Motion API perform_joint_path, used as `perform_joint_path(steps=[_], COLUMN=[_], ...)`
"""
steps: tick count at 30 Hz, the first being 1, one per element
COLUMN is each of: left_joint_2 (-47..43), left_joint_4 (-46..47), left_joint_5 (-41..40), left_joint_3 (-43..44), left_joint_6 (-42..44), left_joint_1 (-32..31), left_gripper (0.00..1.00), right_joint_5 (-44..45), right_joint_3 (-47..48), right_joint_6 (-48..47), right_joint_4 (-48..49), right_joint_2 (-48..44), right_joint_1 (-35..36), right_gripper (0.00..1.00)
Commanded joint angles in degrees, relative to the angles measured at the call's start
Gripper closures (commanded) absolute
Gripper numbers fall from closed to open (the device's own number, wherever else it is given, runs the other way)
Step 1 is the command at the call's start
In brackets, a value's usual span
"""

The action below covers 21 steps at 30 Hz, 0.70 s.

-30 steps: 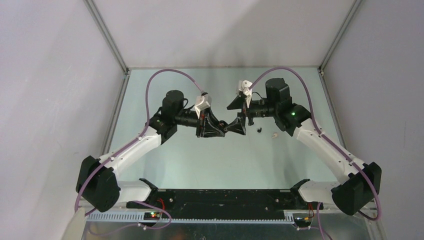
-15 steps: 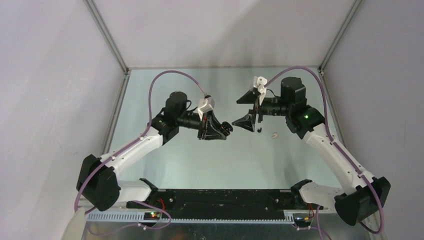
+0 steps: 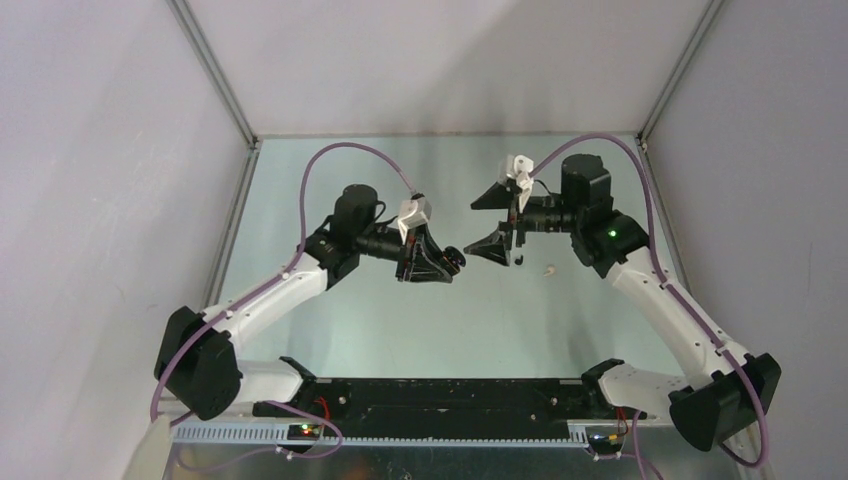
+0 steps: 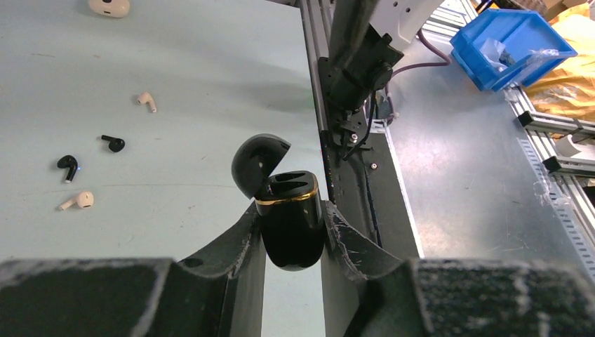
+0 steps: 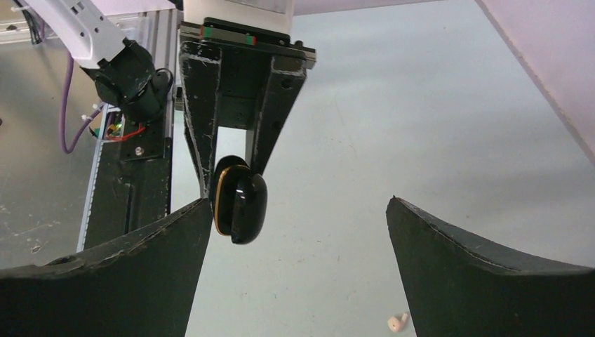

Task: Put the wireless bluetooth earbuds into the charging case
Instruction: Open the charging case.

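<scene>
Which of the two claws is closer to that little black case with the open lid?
Left. The left gripper is shut on the black case, holding it off the table; the right gripper hangs open right next to it.

- Pale green worktop (image 3: 400, 320), matte, with faint scuffs.
- Plain pale walls (image 3: 440, 60) enclose it on three sides.
- Aluminium frame posts (image 3: 215, 70) run up the back corners.
- White slotted cable duct (image 3: 400, 432) along the near edge.
- Blue bin (image 4: 526, 67) off the worktop, on a grey surface, holding clear wrapping.
- Yellow-brown bag (image 4: 572, 91) just beside the bin.
</scene>
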Motion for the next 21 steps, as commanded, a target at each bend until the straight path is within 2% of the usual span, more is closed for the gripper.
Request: perform_joint_path(steps=[1, 9, 21], left_joint_2=[-0.1, -0.4, -1.0], left_joint_4=[-0.9, -4.2, -5.8], left_joint_5=[1.2, 1.9, 2.9], left_joint_3=[1.9, 2.6, 3.0], left_joint_6=[2.8, 4.0, 5.5], left_joint_1=[-0.6, -0.6, -0.6], left_gripper=[1.0, 1.0, 1.0], right_joint_5=[1.6, 8.0, 15.9], right_joint_3=[0.3, 0.3, 0.4], right_joint_6=[-3.1, -6.8, -9.0], right_joint_4=[-0.7, -2.4, -1.9], right_joint_2=[1.8, 4.2, 5.3], right_joint_1=[3.0, 6.7, 7.3], right_gripper=[0.01, 0.01, 0.01])
